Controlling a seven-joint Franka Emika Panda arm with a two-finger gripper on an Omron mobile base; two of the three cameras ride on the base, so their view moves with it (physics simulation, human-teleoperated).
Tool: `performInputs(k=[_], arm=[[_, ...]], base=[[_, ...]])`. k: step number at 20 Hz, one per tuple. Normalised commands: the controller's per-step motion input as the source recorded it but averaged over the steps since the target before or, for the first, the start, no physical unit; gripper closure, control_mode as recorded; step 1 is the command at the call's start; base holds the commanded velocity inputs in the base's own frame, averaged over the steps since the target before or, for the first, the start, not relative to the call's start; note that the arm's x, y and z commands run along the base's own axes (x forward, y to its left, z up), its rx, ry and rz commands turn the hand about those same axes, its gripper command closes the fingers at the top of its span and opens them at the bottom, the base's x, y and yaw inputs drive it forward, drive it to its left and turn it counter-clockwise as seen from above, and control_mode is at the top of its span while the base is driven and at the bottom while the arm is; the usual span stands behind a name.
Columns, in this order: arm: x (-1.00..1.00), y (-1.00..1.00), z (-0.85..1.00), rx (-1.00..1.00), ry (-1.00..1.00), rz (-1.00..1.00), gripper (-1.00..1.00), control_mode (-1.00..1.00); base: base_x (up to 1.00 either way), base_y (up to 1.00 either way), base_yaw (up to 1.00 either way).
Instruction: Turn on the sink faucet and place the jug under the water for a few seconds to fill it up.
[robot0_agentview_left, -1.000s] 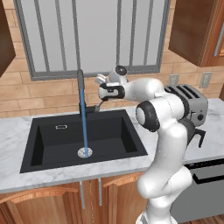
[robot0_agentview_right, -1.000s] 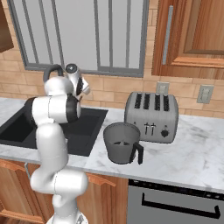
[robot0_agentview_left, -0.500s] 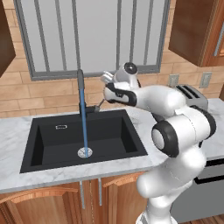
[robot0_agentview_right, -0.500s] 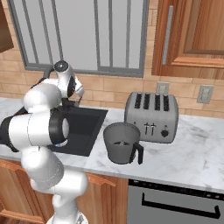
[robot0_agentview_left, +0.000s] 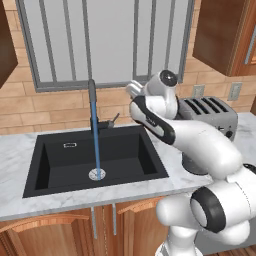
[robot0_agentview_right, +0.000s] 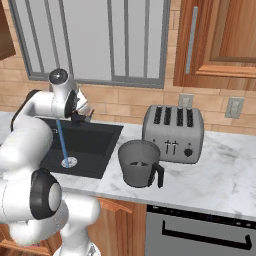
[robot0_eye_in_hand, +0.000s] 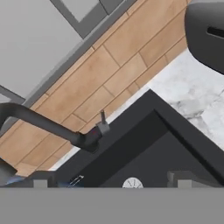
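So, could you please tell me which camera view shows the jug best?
The right base view: the jug stands whole on the counter in front of the toaster, rim and black handle clear. In the left base view the arm covers nearly all of it. In the hand view I cannot make it out.

Silver four-slot toaster (robot0_agentview_right: 173, 133) on the marble counter (robot0_agentview_right: 225, 175) (against the brick wall (robot0_agentview_right: 130, 102))
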Motion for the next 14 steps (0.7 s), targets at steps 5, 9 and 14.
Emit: performInputs(k=[5,9,14], arm=[[-1.00,-0.20,0.37,0.00,0.00,-0.01,-1.00,-1.00],[-1.00,-0.29,0.21,0.00,0.03,0.00,-1.00,-1.00],[-1.00,-0.27,0.14,0.00,0.05,0.01,-1.00,-1.00]], base=[[0.00,0.00,0.00],[0.00,0.00,0.00],[0.00,0.00,0.00]])
